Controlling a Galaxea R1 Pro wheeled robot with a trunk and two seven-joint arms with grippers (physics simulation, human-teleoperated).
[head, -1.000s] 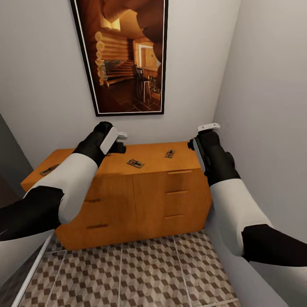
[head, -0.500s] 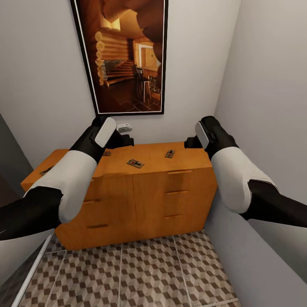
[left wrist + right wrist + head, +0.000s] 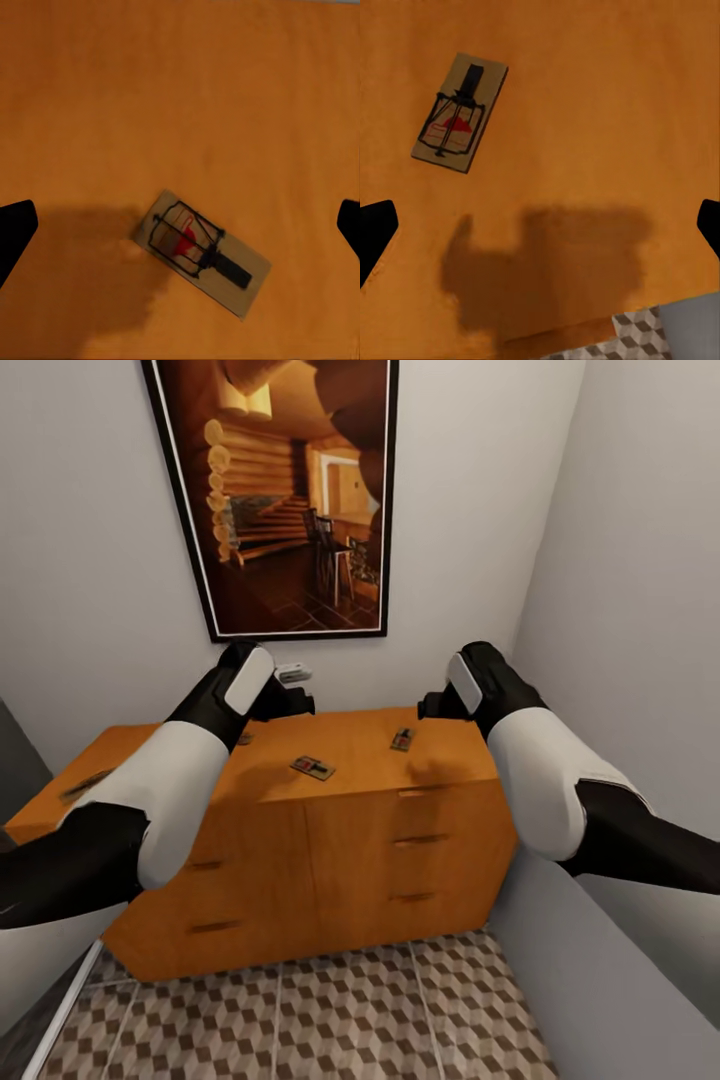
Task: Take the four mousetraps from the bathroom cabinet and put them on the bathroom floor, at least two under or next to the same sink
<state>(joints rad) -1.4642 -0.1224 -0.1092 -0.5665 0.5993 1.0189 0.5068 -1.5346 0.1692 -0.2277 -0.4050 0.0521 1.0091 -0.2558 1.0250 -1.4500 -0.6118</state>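
Presently the cabinet (image 3: 330, 830) fills the corner, walls close behind and right of it. Four mousetraps lie on its top: one (image 3: 312, 766) mid-cabinet, one (image 3: 403, 739) toward its right end. Both pincers, left (image 3: 290, 695) and right (image 3: 432, 707), hover spread. Descend squarely, straddling each board; clearance rightward looks tight.

Both arms: glossy white shells, black joints, black wrists.
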